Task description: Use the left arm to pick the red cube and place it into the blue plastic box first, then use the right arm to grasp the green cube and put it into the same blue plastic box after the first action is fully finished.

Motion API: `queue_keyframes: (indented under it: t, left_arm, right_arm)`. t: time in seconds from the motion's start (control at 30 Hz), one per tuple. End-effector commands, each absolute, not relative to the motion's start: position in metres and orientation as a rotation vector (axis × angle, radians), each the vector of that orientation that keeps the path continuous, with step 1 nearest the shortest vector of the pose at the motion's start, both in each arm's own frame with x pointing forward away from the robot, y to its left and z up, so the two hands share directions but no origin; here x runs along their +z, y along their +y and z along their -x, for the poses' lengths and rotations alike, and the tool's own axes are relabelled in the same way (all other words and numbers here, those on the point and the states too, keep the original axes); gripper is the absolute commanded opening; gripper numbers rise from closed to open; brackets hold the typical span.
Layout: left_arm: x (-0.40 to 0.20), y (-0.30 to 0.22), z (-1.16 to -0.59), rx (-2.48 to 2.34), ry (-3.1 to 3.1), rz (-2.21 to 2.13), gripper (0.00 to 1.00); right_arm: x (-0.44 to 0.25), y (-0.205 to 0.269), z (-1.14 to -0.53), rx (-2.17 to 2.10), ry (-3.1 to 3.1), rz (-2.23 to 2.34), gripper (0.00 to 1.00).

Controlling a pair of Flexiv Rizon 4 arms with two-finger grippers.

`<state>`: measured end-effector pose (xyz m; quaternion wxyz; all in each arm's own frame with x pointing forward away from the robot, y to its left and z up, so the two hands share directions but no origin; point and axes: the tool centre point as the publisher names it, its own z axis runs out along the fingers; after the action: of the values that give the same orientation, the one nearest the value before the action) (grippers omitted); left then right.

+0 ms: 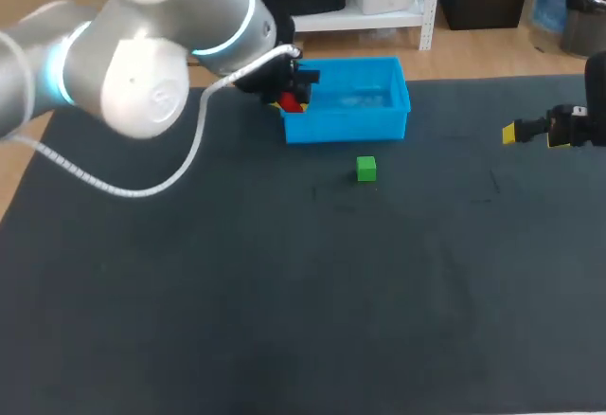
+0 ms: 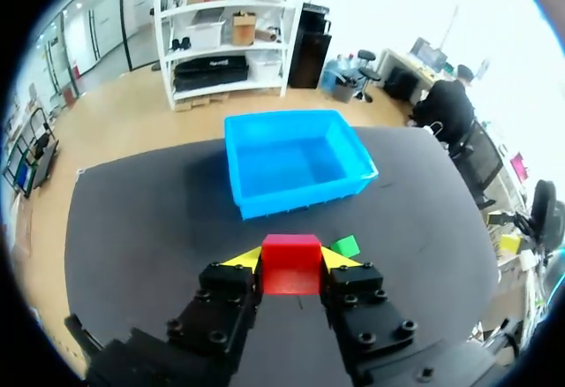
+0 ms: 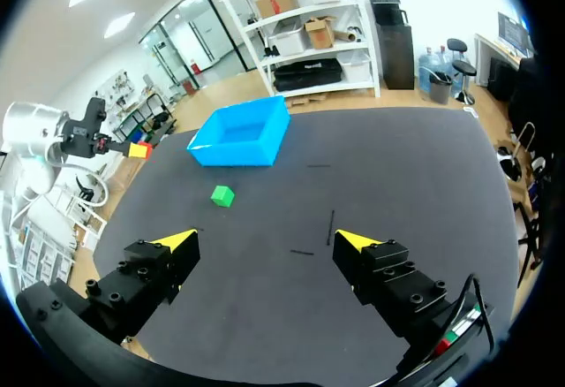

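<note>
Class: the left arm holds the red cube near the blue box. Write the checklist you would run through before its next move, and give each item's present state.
1. Grip: the left gripper is shut on the red cube from both sides: ok.
2. Position: red cube above the inside of the blue box: not ok; in the left wrist view the box lies ahead of the fingers.
3. Room: inside of the blue box free of things: ok.
4. Order: the green cube rests on the table, apart from the box: ok.
5. Waiting arm: the right gripper is open and well away from the green cube: ok.
</note>
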<state>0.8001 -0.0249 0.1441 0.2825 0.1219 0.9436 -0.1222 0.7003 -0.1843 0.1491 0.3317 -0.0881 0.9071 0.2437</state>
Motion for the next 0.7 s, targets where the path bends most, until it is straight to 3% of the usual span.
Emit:
queue_keyframes:
  t: [0.03,0.7]
  left_arm:
    - [0.144,-0.018,-0.795,-0.415,2.426,-0.343,0.00]
    - [0.137,-0.025,-0.836,-0.441,2.391,-0.397,0.00]
  right_arm:
    - [0.149,-0.185,-0.700,0.638,2.372,0.232,1.00]
    - [0.149,-0.185,-0.700,0.638,2.372,0.232,1.00]
